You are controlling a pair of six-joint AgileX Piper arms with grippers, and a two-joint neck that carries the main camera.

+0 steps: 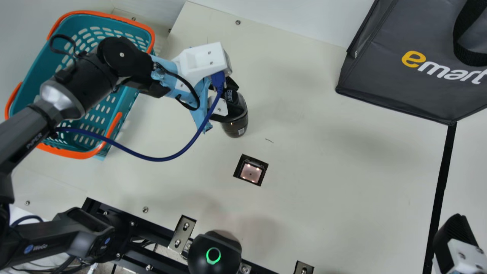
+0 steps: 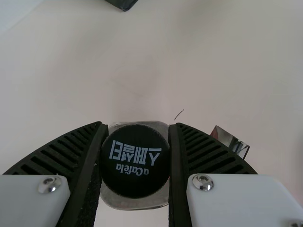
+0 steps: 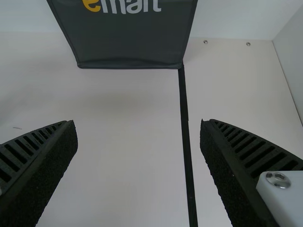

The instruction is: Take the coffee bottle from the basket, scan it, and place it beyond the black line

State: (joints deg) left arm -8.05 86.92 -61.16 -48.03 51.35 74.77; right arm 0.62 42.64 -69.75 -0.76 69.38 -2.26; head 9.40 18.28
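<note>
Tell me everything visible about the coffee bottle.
The coffee bottle is dark and glossy, with a round black cap bearing white lettering and a small pale label patch low down. The left gripper holds it near the top, cap up, between the basket and the black line. Whether its base touches the table is unclear.

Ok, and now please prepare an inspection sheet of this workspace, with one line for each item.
Surface: cream table with a small dark mark.
Job's things: coffee bottle outside the basket, short of the black line; not over the lit scanner window.
Clutter: dark bag at the far side.
Left gripper: closed on the bottle's upper part; whether the bottle touches the table, cannot tell.
Right gripper: open, empty.
Cables: blue cable loops from the left arm to its gripper.
Surroundings: pale wall behind.
</note>
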